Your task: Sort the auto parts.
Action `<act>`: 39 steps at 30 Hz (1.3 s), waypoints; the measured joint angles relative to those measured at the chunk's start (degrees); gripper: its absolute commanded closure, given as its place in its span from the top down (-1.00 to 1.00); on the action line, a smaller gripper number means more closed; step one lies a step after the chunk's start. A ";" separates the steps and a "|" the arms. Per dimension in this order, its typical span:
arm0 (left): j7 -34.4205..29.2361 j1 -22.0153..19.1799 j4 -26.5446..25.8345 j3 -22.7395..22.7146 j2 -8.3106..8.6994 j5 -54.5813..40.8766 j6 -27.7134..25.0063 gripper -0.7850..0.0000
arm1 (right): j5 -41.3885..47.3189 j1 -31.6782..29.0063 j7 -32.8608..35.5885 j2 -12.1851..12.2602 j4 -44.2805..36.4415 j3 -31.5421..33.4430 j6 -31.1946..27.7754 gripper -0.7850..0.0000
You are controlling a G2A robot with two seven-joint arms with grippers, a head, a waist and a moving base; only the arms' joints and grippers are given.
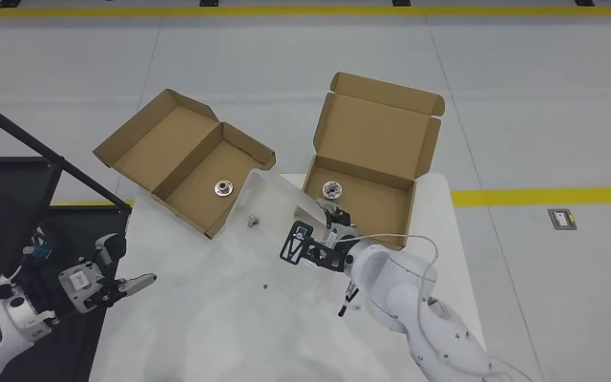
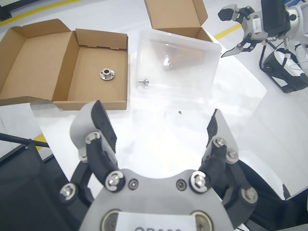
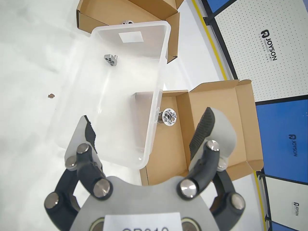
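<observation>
Holding one metal part (image 1: 222,187) (image 1: 331,189) (image 1: 253,222) apiece: two boxes (image 1: 194,198) (image 1: 384,206) and one clear bin (image 1: 274,198); left tool (image 2: 156,114) and right tool (image 3: 147,115) both released.

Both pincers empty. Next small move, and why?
Probably move the open right pincer into the clear bin, toward the small metal part lying in it. That is the only piece I can see in the bin, and the right pincer sits nearer to it than the left pincer.
</observation>
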 measured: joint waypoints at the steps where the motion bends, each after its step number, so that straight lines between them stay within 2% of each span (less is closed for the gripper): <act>1: 0.00 0.00 0.00 0.00 0.00 0.00 0.00 1.00 | -0.97 0.08 0.03 -0.06 1.13 -0.25 0.64 1.00; 7: 0.00 0.00 0.00 0.00 0.00 0.00 0.00 1.00 | -0.38 1.77 -0.85 -1.14 6.83 -1.78 6.07 1.00; 8: 0.00 0.00 0.00 0.00 0.00 0.00 0.00 1.00 | -0.22 2.06 -0.76 -1.30 7.46 -1.86 6.86 0.75; 9: 0.00 0.00 0.00 0.00 0.00 0.00 0.00 1.00 | 0.02 2.29 -0.96 -1.46 8.06 -1.90 7.75 0.62; 11: 0.00 0.00 0.00 0.00 0.00 0.00 0.00 1.00 | -0.12 2.78 -1.32 -1.74 9.57 -1.93 9.94 0.55; 12: 0.00 0.00 0.00 0.00 0.00 0.00 0.00 1.00 | -0.49 3.00 -1.22 -1.87 10.15 -2.09 10.71 0.39; 13: 0.00 0.00 0.00 0.00 0.00 0.00 0.00 1.00 | -0.69 3.25 -1.17 -2.05 10.81 -2.33 11.49 0.10; 14: 0.00 0.00 0.00 0.00 0.00 0.00 0.00 1.00 | -0.70 3.43 -1.08 -2.17 11.30 -2.44 11.93 -0.02; 19: 0.00 0.00 0.00 0.00 0.00 0.00 0.00 1.00 | 0.30 4.30 -0.46 -2.70 13.39 -2.50 12.37 -0.11; 29: 0.00 0.00 0.00 0.00 0.00 0.00 0.00 1.00 | 0.62 5.38 1.25 -3.47 16.32 -2.54 12.44 -0.15; 30: 0.00 0.00 0.00 0.00 0.00 0.00 0.00 1.00 | 0.68 5.51 1.28 -3.54 16.62 -2.53 12.40 -0.20; 33: 0.00 0.00 0.00 0.00 0.00 0.00 0.00 1.00 | 0.99 5.81 1.29 -3.74 17.42 -2.42 12.17 -0.69; 35: 0.00 0.00 0.00 0.00 0.00 0.00 0.00 1.00 | 1.22 5.98 1.27 -3.85 17.84 -2.25 11.96 -0.76; 37: 0.00 0.00 0.00 0.00 0.00 0.00 0.00 1.00 | 1.38 6.08 1.20 -3.94 18.09 -2.09 11.79 -0.98; 39: 0.00 0.00 0.00 0.00 0.00 0.00 0.00 1.00 | 1.55 6.07 1.11 -4.01 18.22 -1.91 11.76 -1.00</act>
